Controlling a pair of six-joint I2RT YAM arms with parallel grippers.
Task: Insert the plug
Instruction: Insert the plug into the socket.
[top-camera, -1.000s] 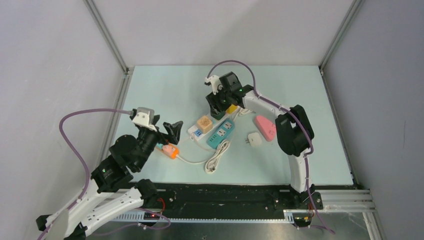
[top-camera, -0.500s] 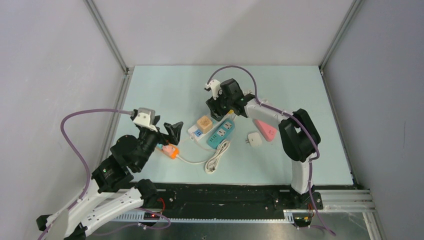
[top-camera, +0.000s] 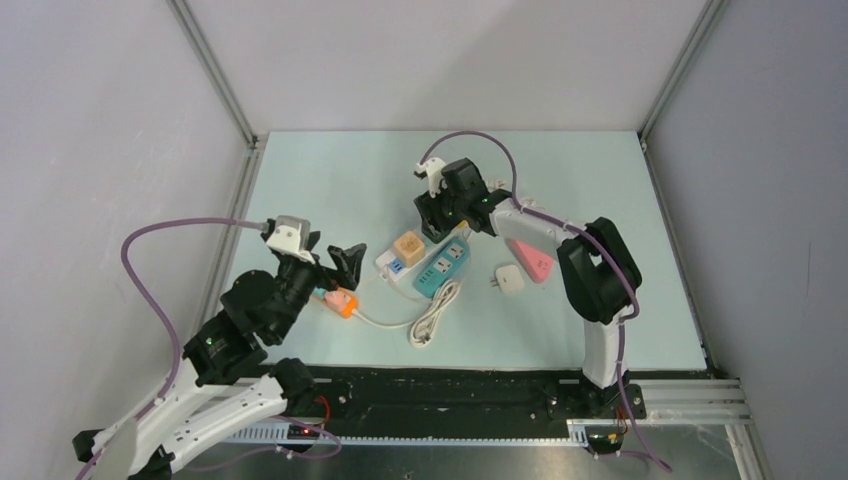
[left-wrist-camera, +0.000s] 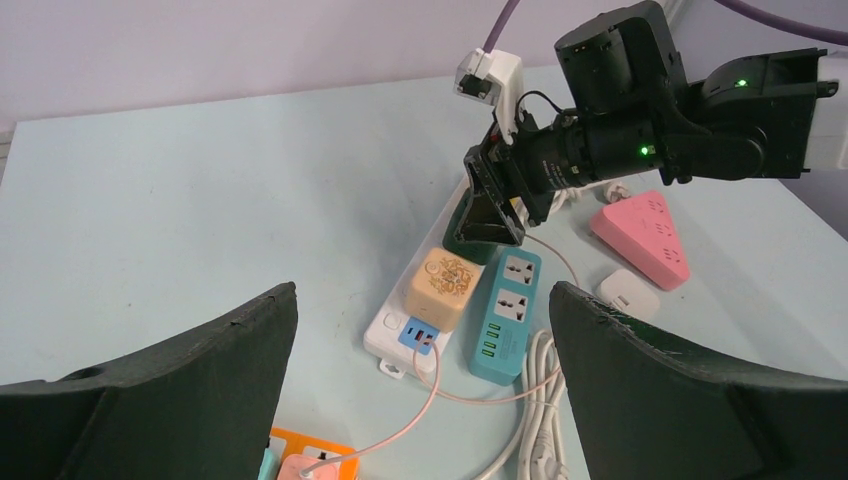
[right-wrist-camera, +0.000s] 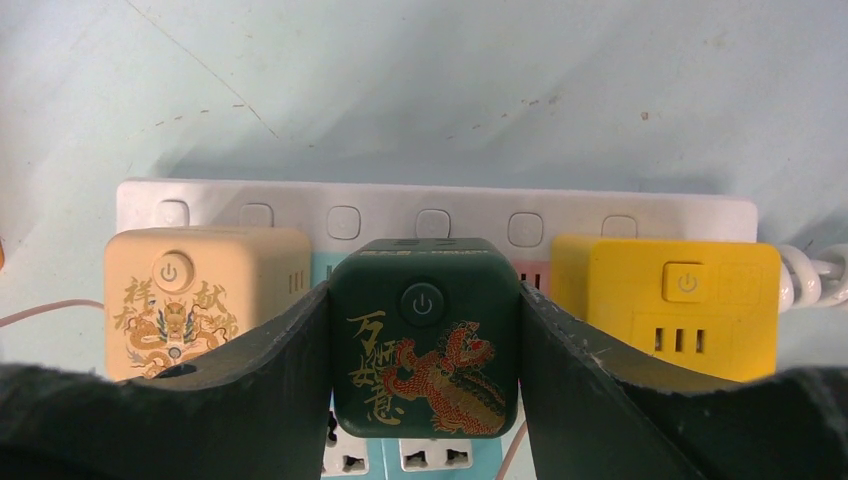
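Note:
The plug is a dark green cube (right-wrist-camera: 425, 350) with a red and gold dragon and a power button on its face. My right gripper (right-wrist-camera: 425, 335) is shut on its two sides. The cube stands over the white power strip (right-wrist-camera: 380, 205), between a cream cube (right-wrist-camera: 200, 300) and a yellow cube (right-wrist-camera: 665, 300); its pins are hidden. From above, the right gripper (top-camera: 438, 224) covers the plug over the strip's (top-camera: 388, 262) middle. My left gripper (left-wrist-camera: 422, 300) is open and empty, hovering short of the strip's near end (left-wrist-camera: 400, 345).
A teal power strip (top-camera: 443, 267) lies beside the white one, with a coiled white cable (top-camera: 433, 315) at its near end. A pink triangular strip (top-camera: 532, 257) and a white adapter (top-camera: 509, 279) lie to the right. An orange and pink adapter (top-camera: 340, 300) sits under the left gripper.
The right arm has turned a little and its elbow has moved slightly outward, with the green cube still gripped. The left arm has not moved.

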